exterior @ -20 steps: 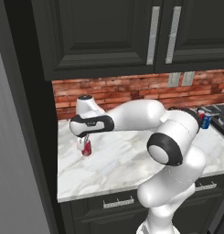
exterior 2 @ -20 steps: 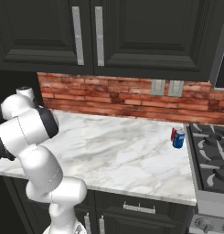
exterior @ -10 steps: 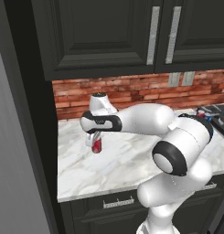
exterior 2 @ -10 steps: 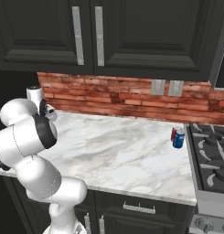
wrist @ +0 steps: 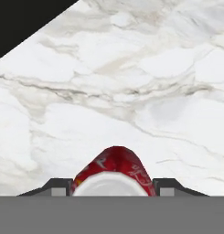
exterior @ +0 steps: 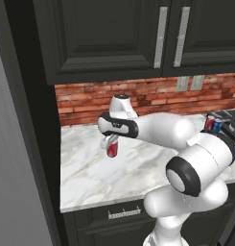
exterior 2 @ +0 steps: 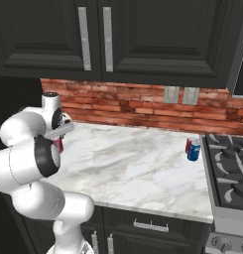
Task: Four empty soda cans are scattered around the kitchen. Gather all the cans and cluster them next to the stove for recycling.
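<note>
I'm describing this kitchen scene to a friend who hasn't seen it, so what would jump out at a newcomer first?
Most striking is the big white robot arm reaching over the white marble counter, its gripper closed on a red soda can held above the counter near its left end. Next, two more cans, a red can and a blue can, stand together at the counter's right edge beside the stove, under a red brick wall and dark cabinets.

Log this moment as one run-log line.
phase: carrying | gripper: shut on red can, lifted above marble counter | by stove: blue can, red can behind it
</note>
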